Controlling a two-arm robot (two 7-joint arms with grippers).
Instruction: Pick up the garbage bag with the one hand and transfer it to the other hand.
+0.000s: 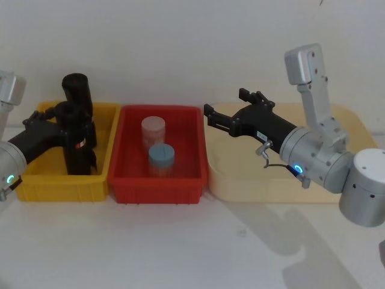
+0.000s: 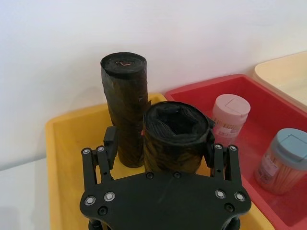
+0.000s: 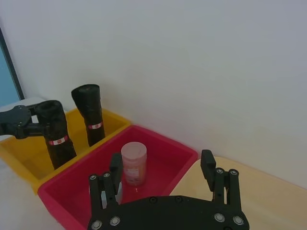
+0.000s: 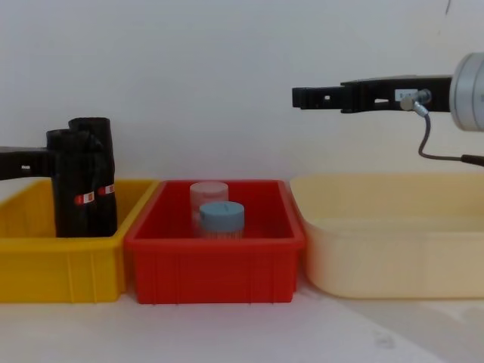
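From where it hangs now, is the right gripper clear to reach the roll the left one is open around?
Probably yes: the right gripper hangs open above the cream bin, with open air between it and the roll upright between the left gripper's fingers.

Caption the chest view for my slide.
Left pincer is open around a garbage bag roll in the yellow bin; right pincer waits open.

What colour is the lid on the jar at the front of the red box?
Light blue lid, clearest in the head view.

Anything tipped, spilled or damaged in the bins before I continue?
Nothing stands out. Both black garbage-bag rolls stand upright in the yellow plastic bin, the nearer roll between the left end effector's fingers, the other roll behind. Two jars stand upright in the red plastic bin. The right end effector hovers open.
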